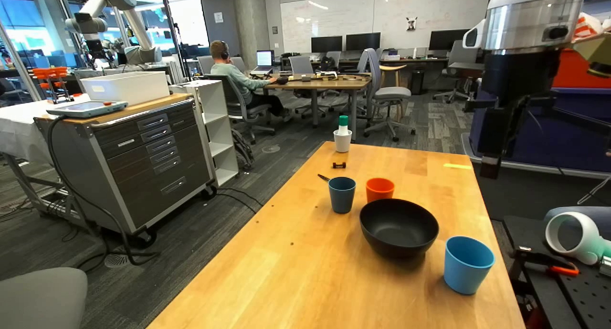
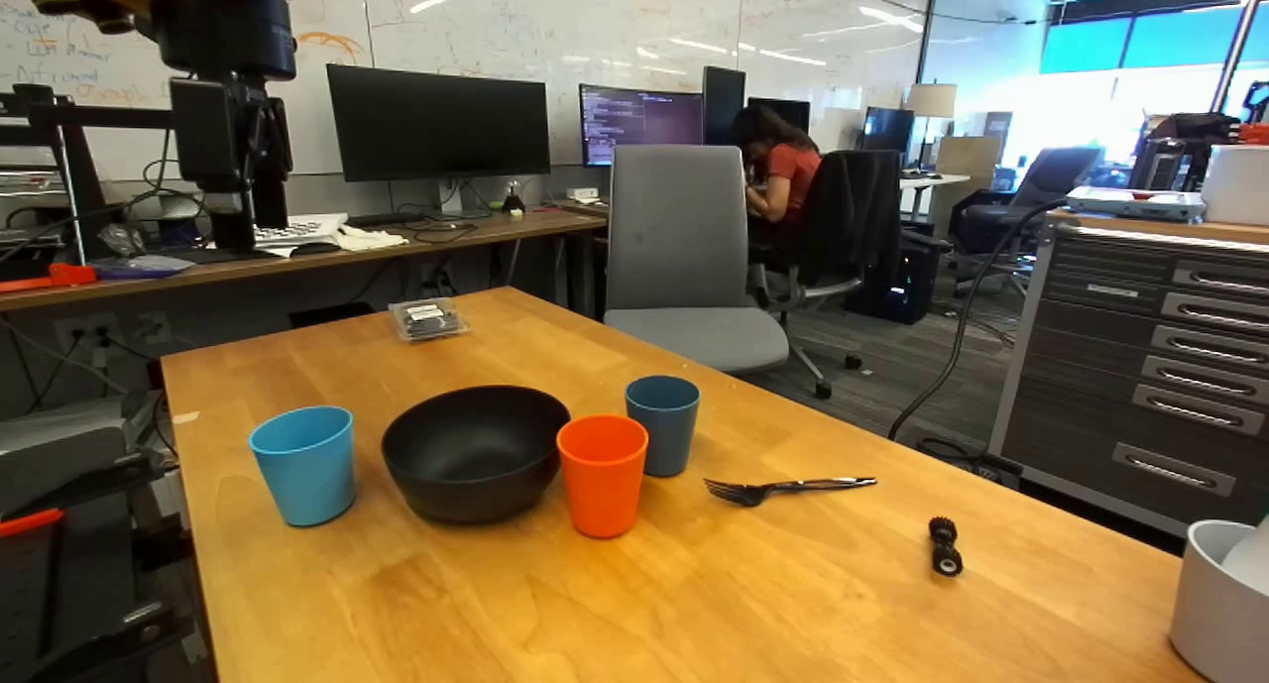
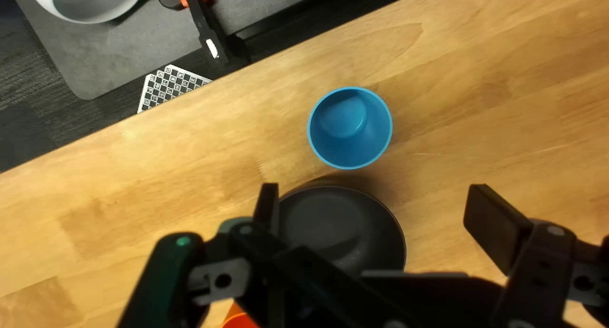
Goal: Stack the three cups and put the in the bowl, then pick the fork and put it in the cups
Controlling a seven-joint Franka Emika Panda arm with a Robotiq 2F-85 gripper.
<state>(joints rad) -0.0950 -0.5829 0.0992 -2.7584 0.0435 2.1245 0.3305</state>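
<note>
We saw the black end effector (image 3: 376, 206), jaws apart, higher than the wooden counter (image 2: 714, 614). Nearest it were the light-blue plastic cup (image 2: 307, 470) and round black bowl (image 2: 476, 455); farther from it, the orange-red plastic cup (image 2: 603, 483), dark teal-blue plastic cup (image 2: 668, 430) and slender dark fork (image 2: 755, 493).

In an exterior view: whiteboard (image 2: 555, 29), marker handwriting (image 2: 74, 56), not securely legible; lit monitor (image 2: 639, 126), rows of screen text, too small to read; clear plastic box (image 2: 428, 319) and drawer cabinet (image 2: 1120, 371), labelled in white, wording unreadable. Wrist view: checkered board (image 3: 166, 87), black-and-white squares with small marks; no word, brand or number legible.
</note>
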